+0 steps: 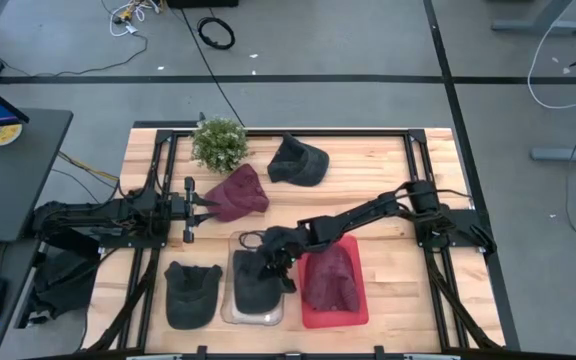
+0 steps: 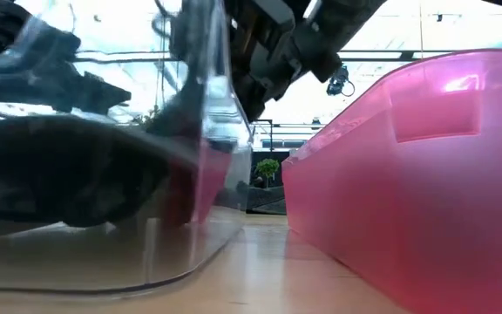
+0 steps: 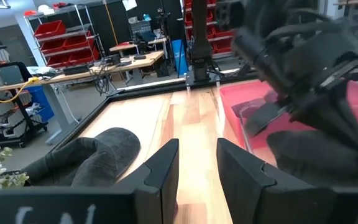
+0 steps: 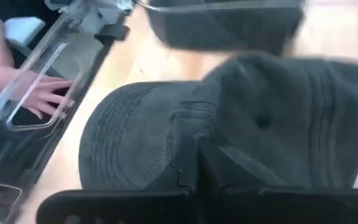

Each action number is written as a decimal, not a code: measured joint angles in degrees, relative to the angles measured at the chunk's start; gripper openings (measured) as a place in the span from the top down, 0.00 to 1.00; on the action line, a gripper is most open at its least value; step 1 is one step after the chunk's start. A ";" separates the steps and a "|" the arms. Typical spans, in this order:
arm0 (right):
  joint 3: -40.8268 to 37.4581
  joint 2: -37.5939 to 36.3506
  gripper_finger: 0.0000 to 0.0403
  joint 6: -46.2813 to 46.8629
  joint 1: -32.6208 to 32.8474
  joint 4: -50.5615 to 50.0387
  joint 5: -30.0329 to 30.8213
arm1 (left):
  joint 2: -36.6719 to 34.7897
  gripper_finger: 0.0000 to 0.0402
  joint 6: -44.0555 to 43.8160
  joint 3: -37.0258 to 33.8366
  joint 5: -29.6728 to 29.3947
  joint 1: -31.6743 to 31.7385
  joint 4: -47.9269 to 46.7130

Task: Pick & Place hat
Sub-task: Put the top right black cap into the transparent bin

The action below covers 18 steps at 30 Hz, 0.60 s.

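A dark grey hat (image 1: 256,288) sits in a clear tray (image 1: 236,312), and my right gripper (image 1: 271,262) is above it, shut on its cloth. The right wrist view shows the hat's brim (image 4: 120,152) and crown (image 4: 303,118) just ahead of the gripper (image 4: 196,173). In the low view the hat (image 2: 59,179) shows dark through the tray wall (image 2: 209,131). My left gripper (image 1: 208,205) waits open beside a maroon hat (image 1: 238,192) lying on the table. In the left wrist view the left gripper (image 3: 197,165) has bare wood between its fingers. My right gripper pinches a bunched fold of the dark grey hat's cloth (image 4: 185,149) between its two fingers, where the crown meets the brim. It comes from above, slanting from the table's right. The hat sits inside the clear tray; I cannot tell whether it is lifted off the tray's floor.
A red tray (image 1: 360,300) holding a maroon hat (image 1: 330,280) stands right of the clear tray. Another dark hat (image 1: 190,295) lies left of the clear tray, and one more (image 1: 298,160) lies at the far side beside a small plant (image 1: 218,143). A person's hand (image 4: 42,99) shows beyond the table.
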 joint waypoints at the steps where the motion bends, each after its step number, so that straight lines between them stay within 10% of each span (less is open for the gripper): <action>1: 0.00 0.03 1.00 0.58 -0.43 -1.03 -0.29 | 0.00 0.71 -0.01 0.01 0.00 0.01 0.10; 18: -0.02 -0.25 0.78 3.03 -1.22 -1.84 -0.12 | 0.00 0.71 -0.01 0.00 0.00 0.02 0.08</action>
